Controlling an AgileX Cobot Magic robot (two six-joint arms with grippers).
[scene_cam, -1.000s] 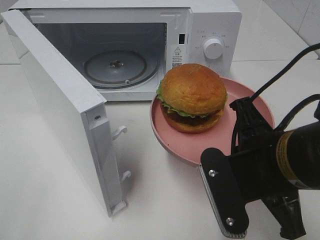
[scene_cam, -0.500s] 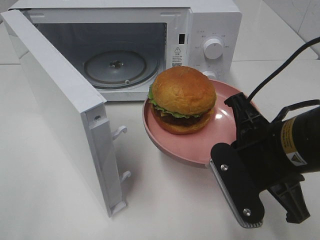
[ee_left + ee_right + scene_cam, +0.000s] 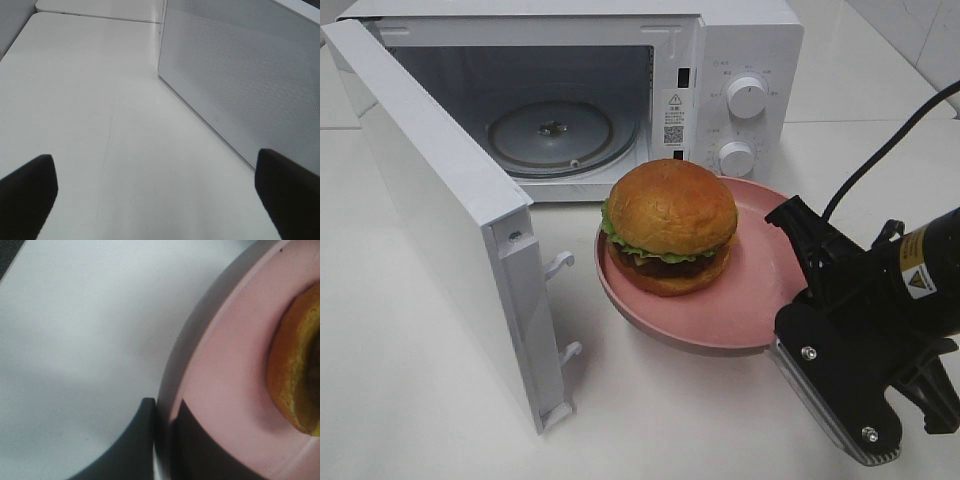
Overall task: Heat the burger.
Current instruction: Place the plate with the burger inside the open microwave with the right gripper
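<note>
Overhead, right gripper [image 3: 794, 226]: closed down narrow on the right-hand rim of the pink plate [image 3: 750, 300], one dark finger lying over the rim's upper side.
Overhead, burger [image 3: 670, 225]: sits on the left half of the plate, bun dome up, lettuce frill showing; it is apart from the gripper, with bare pink plate between them.
Overhead, plate and oven: the plate is in front of the white microwave [image 3: 745, 40], just below its two knobs [image 3: 747, 98] and right of the open cavity; the glass turntable [image 3: 550, 130] inside carries nothing.
Overhead, door [image 3: 440, 200]: swung wide open to the left, standing on edge above the white table [image 3: 420, 400].
Overhead, left gripper: not seen in this view.
Left wrist, left gripper [image 3: 157, 200]: spread wide, its two dark fingers [image 3: 25, 195] at opposite edges of the picture, nothing between them, touching nothing.
Left wrist, surroundings: bare table [image 3: 90, 100] under the gripper and the perforated outer face of the door [image 3: 240, 75] beside it; the burger does not show.
Right wrist, right gripper [image 3: 162, 420]: pinched on the plate [image 3: 225, 365] rim, one finger outside the rim, the other on the pink inner surface.
Right wrist, burger [image 3: 295, 380]: only its golden bottom bun edge shows, farther in on the plate, not touching the fingers.
Right wrist, table [image 3: 75, 315]: white surface beyond the rim.
</note>
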